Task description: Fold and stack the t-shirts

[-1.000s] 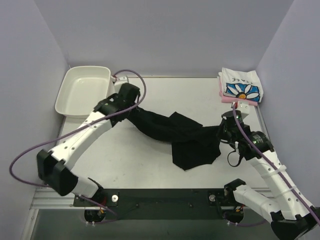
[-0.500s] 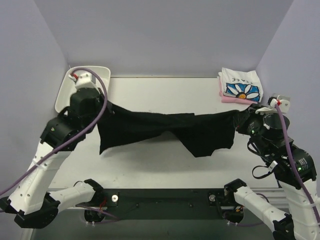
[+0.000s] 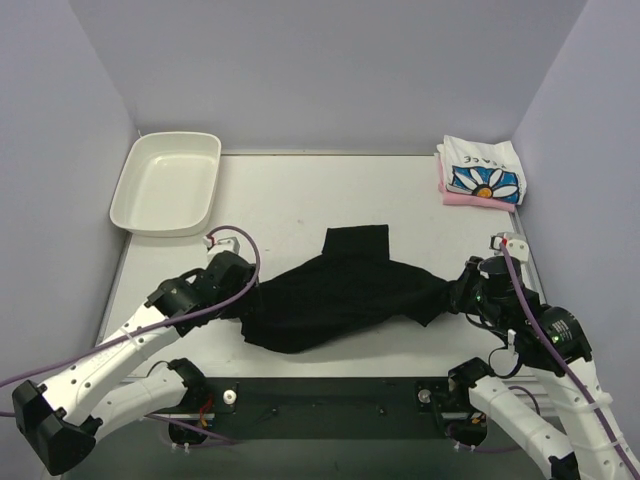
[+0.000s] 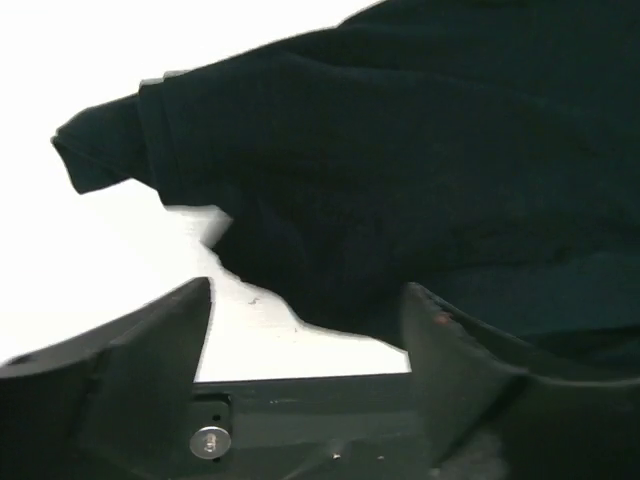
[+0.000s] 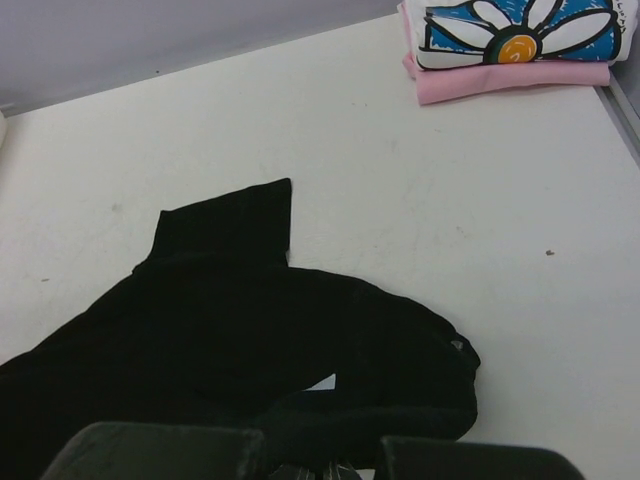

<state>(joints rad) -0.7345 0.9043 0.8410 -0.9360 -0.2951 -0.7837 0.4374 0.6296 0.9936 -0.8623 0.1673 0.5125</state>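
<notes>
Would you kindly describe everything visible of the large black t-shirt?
The plain black cloth t-shirt lies crumpled and unfolded on the white table, near the front edge, one squared flap pointing toward the back. The open left gripper straddles its left end; the right gripper meets the other, grip unclear.

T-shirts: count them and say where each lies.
3. Black t-shirt crumpled mid-table; daisy t-shirt folded at the far right corner, atop the pink t-shirt. Others may hide beneath.

Black t-shirt (image 4: 400, 180) bunched between parted jaws, white table (image 4: 100, 260) beneath.
</notes>
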